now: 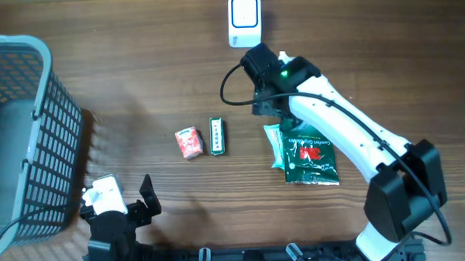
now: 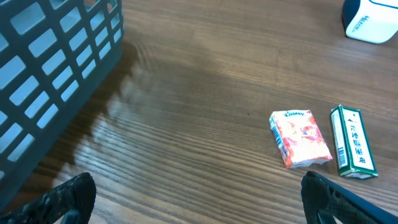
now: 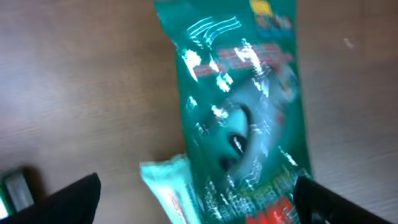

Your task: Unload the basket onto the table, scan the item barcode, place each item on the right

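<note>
Several items lie on the wooden table: a dark green foil bag (image 1: pixel 311 155) with red print, a pale teal packet (image 1: pixel 275 143) tucked against its left edge, a green box (image 1: pixel 218 136) and an orange-red packet (image 1: pixel 189 141). The white barcode scanner (image 1: pixel 244 18) stands at the back centre. My right gripper (image 1: pixel 269 107) hovers over the green bag, open. Its wrist view looks down on the green bag (image 3: pixel 242 93) and the teal packet (image 3: pixel 168 186), with nothing held between the spread jaws of the right gripper (image 3: pixel 199 202). My left gripper (image 1: pixel 134 207) is open near the front left.
A grey mesh basket (image 1: pixel 19 138) fills the left side, and its wall (image 2: pixel 50 68) looms close in the left wrist view. That view also shows the orange-red packet (image 2: pixel 300 138), the green box (image 2: pixel 352 140) and a corner of the scanner (image 2: pixel 372 18).
</note>
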`<state>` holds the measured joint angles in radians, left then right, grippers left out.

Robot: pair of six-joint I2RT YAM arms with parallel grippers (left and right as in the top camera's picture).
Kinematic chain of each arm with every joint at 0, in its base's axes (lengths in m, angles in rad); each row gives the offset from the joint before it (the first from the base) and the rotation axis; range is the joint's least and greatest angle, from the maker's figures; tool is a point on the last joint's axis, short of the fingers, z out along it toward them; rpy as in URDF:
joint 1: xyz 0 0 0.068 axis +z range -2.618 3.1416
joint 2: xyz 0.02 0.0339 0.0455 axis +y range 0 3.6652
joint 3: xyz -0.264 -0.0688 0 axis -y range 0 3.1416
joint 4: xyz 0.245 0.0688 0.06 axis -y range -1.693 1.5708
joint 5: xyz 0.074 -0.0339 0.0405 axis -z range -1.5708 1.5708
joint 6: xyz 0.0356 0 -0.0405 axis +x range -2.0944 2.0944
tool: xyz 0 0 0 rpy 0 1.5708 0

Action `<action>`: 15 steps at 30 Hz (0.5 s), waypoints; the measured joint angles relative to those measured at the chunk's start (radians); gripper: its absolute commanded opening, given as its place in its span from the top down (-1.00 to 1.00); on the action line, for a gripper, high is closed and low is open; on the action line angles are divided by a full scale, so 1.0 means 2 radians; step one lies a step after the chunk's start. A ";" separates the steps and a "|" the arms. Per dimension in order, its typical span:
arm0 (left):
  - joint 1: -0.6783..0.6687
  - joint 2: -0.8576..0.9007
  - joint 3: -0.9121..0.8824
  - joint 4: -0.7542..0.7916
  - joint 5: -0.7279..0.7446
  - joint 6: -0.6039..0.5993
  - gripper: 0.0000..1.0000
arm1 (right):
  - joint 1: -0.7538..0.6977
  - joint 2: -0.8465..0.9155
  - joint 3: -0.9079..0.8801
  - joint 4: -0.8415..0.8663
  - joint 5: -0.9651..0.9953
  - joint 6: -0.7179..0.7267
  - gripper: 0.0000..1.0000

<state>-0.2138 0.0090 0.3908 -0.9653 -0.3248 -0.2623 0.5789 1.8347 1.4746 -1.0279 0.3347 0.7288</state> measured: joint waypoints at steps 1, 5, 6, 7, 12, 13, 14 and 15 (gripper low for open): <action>0.000 0.000 0.000 0.000 0.000 0.000 -1.00 | 0.000 0.010 -0.001 0.019 0.008 -0.002 -1.00; 0.000 0.000 0.000 0.000 0.000 0.000 -1.00 | -0.023 0.080 -0.001 0.047 0.035 -0.009 -1.00; 0.000 0.000 0.000 0.000 0.000 0.000 -1.00 | -0.036 0.098 -0.001 0.047 0.035 -0.009 -0.99; 0.000 0.000 0.000 0.000 0.000 0.000 -1.00 | -0.053 0.113 -0.003 0.049 0.034 -0.009 -0.97; 0.000 0.000 0.000 0.000 0.000 0.000 -1.00 | -0.139 0.136 -0.004 0.042 -0.003 -0.018 0.38; 0.000 0.000 0.000 0.000 0.000 0.000 -1.00 | -0.144 0.137 -0.003 0.034 -0.008 -0.020 0.65; 0.000 0.000 0.000 0.000 0.000 0.000 -1.00 | -0.145 0.140 -0.003 0.025 -0.016 -0.021 0.91; 0.000 0.000 0.000 0.000 0.000 0.000 -1.00 | -0.144 0.141 -0.003 0.016 -0.031 -0.023 0.91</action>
<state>-0.2138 0.0090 0.3908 -0.9653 -0.3248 -0.2623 0.2916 2.1174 1.4685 -0.9955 0.2729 0.6830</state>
